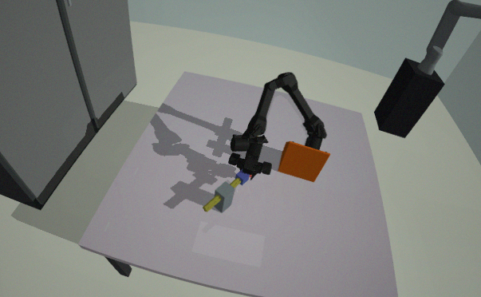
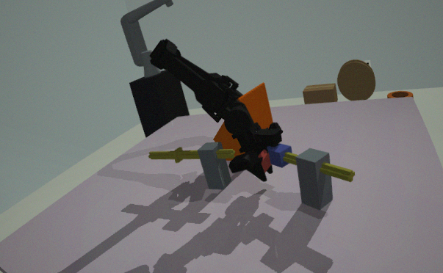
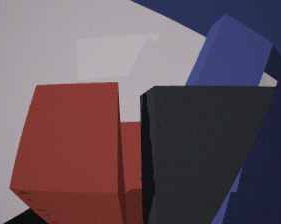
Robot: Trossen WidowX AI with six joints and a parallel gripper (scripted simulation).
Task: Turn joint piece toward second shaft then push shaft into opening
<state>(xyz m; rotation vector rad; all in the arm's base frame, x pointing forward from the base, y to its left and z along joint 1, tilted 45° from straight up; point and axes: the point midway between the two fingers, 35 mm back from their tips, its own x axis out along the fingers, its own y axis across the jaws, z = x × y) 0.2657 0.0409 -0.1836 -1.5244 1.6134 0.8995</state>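
1. Right now the gripper (image 2: 258,166) is clamped on the red joint piece (image 2: 264,160), which sits just beside the blue hinge block (image 2: 279,154); that grip looks meant for swinging its opening around.
2. Beyond the blue hinge block, the fixed shaft (image 2: 336,172) runs through a grey block (image 2: 314,177), anchoring the joint.
3. On the other side of the blue hinge block, the second shaft (image 2: 189,154) rests in its own grey block (image 2: 214,165), its tip near the gripper but apart from the joint, so it seems to wait for alignment.
4. Behind stands an orange panel (image 2: 259,104).
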